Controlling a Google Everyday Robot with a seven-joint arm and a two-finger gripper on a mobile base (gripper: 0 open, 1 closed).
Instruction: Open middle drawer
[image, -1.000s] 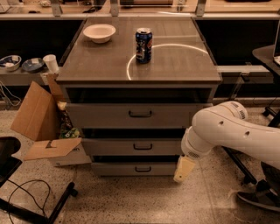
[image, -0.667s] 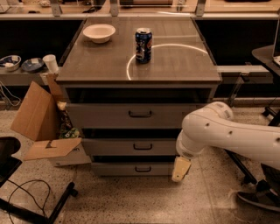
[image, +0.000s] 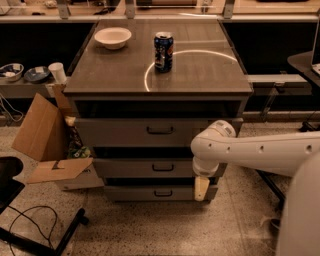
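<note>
Where the white arm (image: 260, 152) crosses the front right corner of the desk (image: 200, 80), it hides the right end of the middle drawer (image: 130, 168). That drawer sits between the top drawer (image: 115, 132) and the bottom drawer (image: 130, 193). The tool (image: 201, 188) hangs before the bottom drawer's right end, and I cannot tell whether it is spread or pressed together. The picture's right edge cuts off the arm.

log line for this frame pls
task: open middle drawer | gripper: below-right of its handle, not touching | grasp: not yet made
</note>
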